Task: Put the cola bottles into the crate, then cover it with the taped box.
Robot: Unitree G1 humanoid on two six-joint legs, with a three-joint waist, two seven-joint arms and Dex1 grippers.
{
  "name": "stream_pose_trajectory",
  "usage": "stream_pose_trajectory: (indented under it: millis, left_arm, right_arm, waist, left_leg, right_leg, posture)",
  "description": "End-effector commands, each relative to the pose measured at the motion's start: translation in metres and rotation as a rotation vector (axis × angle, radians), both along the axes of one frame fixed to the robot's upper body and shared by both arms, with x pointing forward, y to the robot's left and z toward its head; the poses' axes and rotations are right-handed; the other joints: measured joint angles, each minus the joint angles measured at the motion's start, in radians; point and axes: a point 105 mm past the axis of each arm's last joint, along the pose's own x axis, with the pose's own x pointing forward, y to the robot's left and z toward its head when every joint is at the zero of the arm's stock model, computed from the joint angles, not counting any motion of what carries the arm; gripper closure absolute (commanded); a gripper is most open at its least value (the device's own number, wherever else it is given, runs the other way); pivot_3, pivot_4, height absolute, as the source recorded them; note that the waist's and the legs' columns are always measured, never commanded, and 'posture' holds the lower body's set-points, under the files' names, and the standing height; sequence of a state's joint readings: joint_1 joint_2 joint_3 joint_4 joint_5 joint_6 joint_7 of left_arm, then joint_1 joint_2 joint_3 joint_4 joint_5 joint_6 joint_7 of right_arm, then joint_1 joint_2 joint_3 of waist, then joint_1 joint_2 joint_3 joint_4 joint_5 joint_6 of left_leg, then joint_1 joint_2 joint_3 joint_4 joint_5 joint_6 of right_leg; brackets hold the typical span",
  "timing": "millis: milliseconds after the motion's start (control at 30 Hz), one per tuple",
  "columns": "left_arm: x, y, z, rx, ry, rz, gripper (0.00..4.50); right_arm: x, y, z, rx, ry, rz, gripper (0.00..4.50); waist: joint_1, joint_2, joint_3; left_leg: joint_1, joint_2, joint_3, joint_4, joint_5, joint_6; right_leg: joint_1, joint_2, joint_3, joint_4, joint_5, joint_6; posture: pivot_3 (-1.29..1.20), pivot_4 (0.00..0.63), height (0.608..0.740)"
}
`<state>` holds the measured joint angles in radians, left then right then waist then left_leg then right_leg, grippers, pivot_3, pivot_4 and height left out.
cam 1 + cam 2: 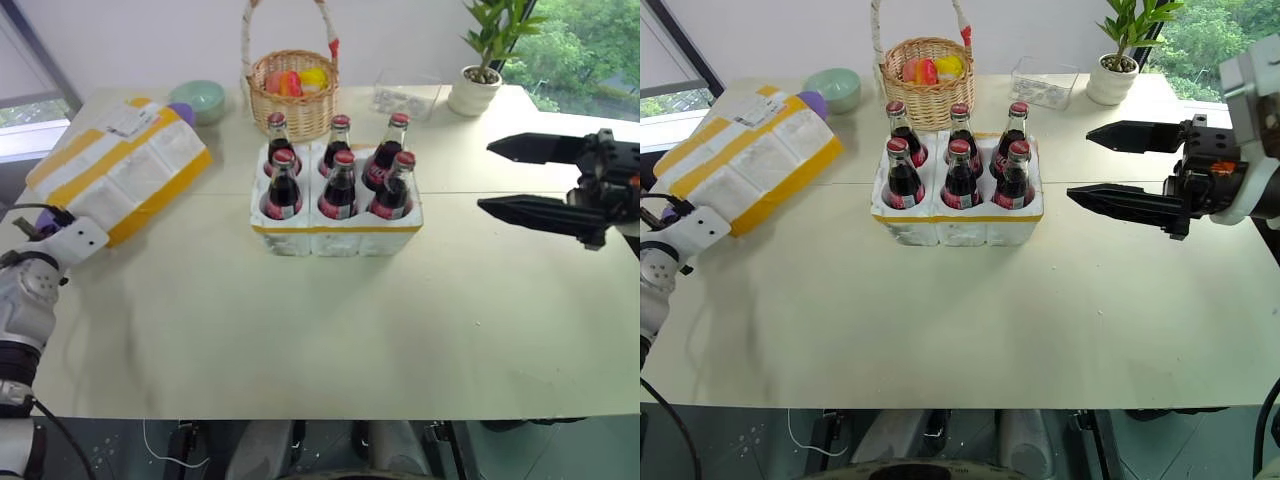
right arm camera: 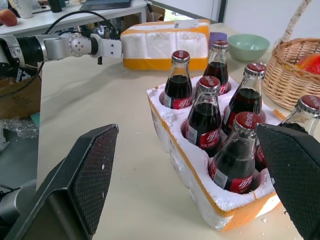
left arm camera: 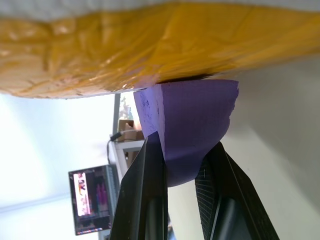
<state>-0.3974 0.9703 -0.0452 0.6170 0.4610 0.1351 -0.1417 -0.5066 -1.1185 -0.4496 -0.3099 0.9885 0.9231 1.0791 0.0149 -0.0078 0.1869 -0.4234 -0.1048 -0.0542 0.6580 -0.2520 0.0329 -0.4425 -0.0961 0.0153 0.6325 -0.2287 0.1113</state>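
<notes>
So, quick rundown, biggest stuff first:
table (image 1: 330,330): wide bare stretch across the near half, nothing on it up to the near edge.
taped box (image 1: 120,175): sits tilted at the far left corner, with a purple handle on its near end, overhanging the table's left edge a bit.
crate (image 1: 335,232): mid-table, well apart from the box, open room on both sides.
wicker basket (image 1: 293,90): just behind the crate.
cola bottles (image 1: 340,185): all six upright in the crate's sockets.
right gripper (image 1: 1120,165): hovering off to the crate's right, fingers spread wide, holding nothing.
left gripper (image 3: 182,175): at the box's near end, pinched tight on the purple handle.
</notes>
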Motion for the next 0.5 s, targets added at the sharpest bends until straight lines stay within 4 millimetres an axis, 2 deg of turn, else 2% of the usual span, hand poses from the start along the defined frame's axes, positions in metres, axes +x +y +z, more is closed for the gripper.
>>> stream_pose_trajectory:
  millis: [33, 167, 333, 400, 500]
  left_arm:
    - [0.003, 0.001, 0.019, 0.036, -0.041, -0.015, 4.27]
    - [0.008, -0.003, 0.047, 0.039, -0.130, -0.041, 4.27]
    - [0.014, -0.016, 0.095, 0.038, -0.264, -0.109, 4.27]
    - [0.016, -0.025, 0.118, 0.032, -0.321, -0.149, 4.27]
    - [0.020, -0.055, 0.160, 0.045, -0.379, -0.281, 4.27]
  right_arm:
    - [-0.007, -0.003, 0.008, 0.019, -0.004, 0.015, 0.00]
    - [-0.001, -0.009, 0.002, -0.035, -0.031, -0.033, 0.00]
    - [-0.001, -0.016, -0.004, -0.058, -0.018, -0.040, 0.00]
    - [0.000, -0.020, -0.005, -0.063, -0.009, -0.054, 0.00]
    - [-0.005, -0.024, -0.013, -0.094, 0.011, -0.036, 0.00]
  waist:
    - [0.000, 0.000, 0.000]
    - [0.000, 0.000, 0.000]
    - [-0.001, -0.001, 0.000]
    - [-0.001, -0.001, 0.000]
    - [0.000, -0.001, 0.000]
  left_leg:
    - [0.000, 0.000, 0.000, 0.000, 0.000, 0.000]
    - [0.000, 0.000, 0.000, 0.000, 0.000, 0.000]
    - [-0.002, 0.000, 0.000, 0.002, 0.000, 0.000]
    - [-0.002, 0.000, 0.000, 0.002, 0.000, 0.000]
    - [-0.002, 0.000, 0.000, 0.003, 0.000, 0.001]
  right_leg:
    - [0.000, 0.000, 0.000, 0.000, 0.000, 0.000]
    - [0.000, 0.000, 0.000, 0.000, 0.000, 0.000]
    - [-0.001, 0.000, 0.000, 0.000, 0.000, 0.000]
    - [-0.001, 0.000, 0.000, 0.000, 0.000, 0.000]
    - [0.000, 0.000, 0.000, 0.000, 0.000, 0.000]
  posture:
    - [0.00, 0.150, 0.738]
    - [0.00, 0.150, 0.738]
    - [0.00, 0.150, 0.738]
    - [0.00, 0.150, 0.738]
    - [0.00, 0.150, 0.738]
